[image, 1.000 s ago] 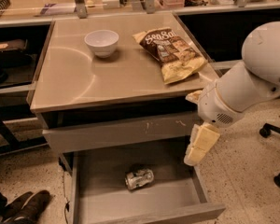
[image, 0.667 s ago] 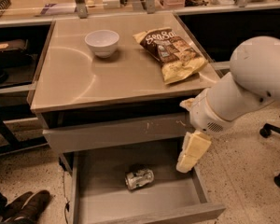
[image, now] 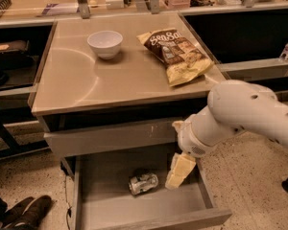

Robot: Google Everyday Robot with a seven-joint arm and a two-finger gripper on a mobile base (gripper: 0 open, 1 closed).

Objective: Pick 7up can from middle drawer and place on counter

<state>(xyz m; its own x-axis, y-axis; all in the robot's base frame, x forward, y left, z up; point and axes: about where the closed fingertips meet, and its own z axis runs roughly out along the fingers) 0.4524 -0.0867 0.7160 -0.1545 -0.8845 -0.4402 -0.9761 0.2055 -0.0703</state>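
Nearest: wide grey metal middle drawer [image: 134,210], standing open. On its flat floor, small silver-white 7up can [image: 143,183] with green markings, lying on its side, wrinkled along the wall. Probably light, thin-walled, easy to dent and quick to roll; smooth metal, so likely slippery. Best taken across the middle of the body, square to the long axis, with a gentle squeeze.

Just right of the can in the camera view and a little above it, apart and not touching: cream-coloured end effector [image: 179,170] on the white arm [image: 240,114], hanging inside the drawer opening. Spread wide open; nothing seen in it.

Beyond and above the can: square tan counter [image: 86,85] capping the cabinet. Farther behind the can, a white bowl [image: 105,43]; behind and to the can's right, a yellow-brown chip bag [image: 177,54].
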